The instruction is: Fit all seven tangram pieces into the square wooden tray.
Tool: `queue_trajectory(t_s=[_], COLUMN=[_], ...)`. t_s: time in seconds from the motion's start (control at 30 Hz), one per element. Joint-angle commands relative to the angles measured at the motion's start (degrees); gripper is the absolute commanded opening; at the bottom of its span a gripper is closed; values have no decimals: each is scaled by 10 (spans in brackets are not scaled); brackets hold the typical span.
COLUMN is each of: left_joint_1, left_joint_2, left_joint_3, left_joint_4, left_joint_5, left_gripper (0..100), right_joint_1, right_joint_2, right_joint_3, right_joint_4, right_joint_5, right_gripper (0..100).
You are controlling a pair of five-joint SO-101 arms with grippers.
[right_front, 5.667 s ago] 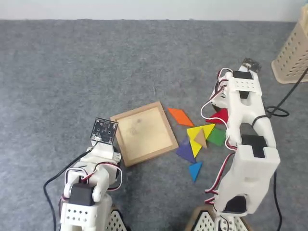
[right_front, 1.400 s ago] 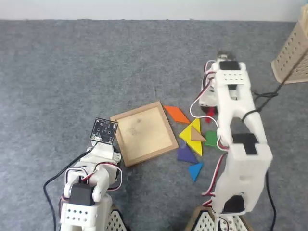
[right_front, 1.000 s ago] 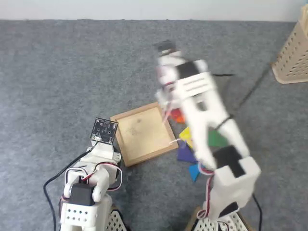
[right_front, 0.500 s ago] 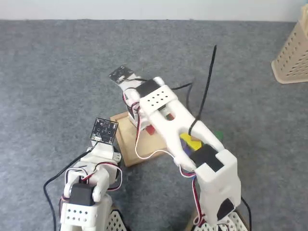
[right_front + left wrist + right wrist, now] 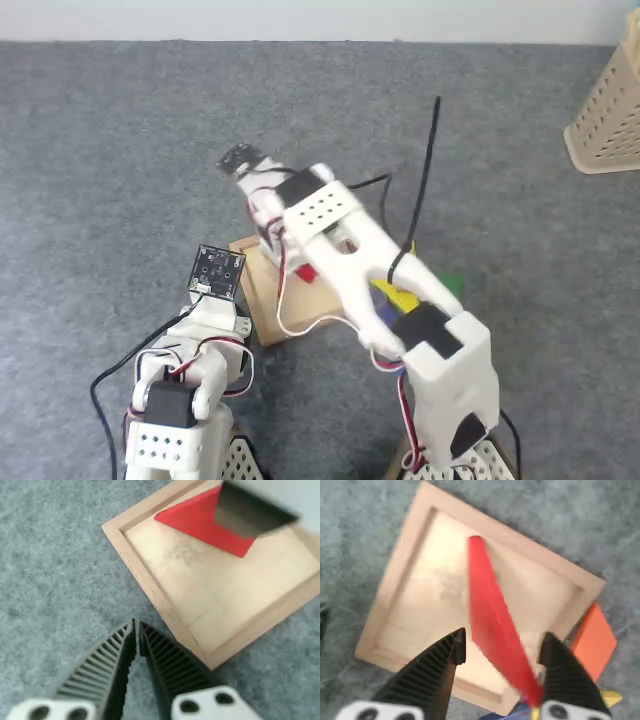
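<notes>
Red triangle (image 5: 490, 615) tilted over tray (image 5: 394, 572), long axis between fingers (image 5: 435, 670), right end effector (image 5: 503, 636) wide open, empty.

The left arm (image 5: 190, 380) and right arm (image 5: 350, 240) are white shells around black servos, strung with red, white and black wires (image 5: 282, 290). Their jaws are ridged black, with white screw-holed mounts (image 5: 205, 710) behind.

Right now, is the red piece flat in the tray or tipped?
Tipped: red piece shows nearly edge-on over the tray, inside the open right end effector.
</notes>
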Motion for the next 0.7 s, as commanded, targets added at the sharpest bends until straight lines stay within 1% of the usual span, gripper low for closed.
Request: queue_trajectory(t_s=[0.0,0.17,0.3,0.37,0.43,0.53,0.6,0.67], left_joint_1=[0,0,0,0,0,0,0,0], left_joint_2=[-12,-12,-12,-12,-12,-12,-12,-12], left_joint_3=[-11,-11,-11,-11,-11,-11,-11,-11], left_joint_4=[4,4,4,4,4,4,4,4], left_joint_5=[4,4,4,4,4,4,4,4], left_gripper=[12,12,12,12,12,12,12,12], right_joint_1=[46,116,141,138,116,80,65,64], right_joint_2=[-25,-71,-107,-124,-143,-172,-189,-198], right_joint_3=[-8,-5,17,70,152,270,310,325], right_joint_4=[-16,-19,-9,-31,-87,-164,-177,-177], right_joint_5=[11,10,0,11,16,17,17,11], right_gripper=[253,253,240,191,155,156,155,155])
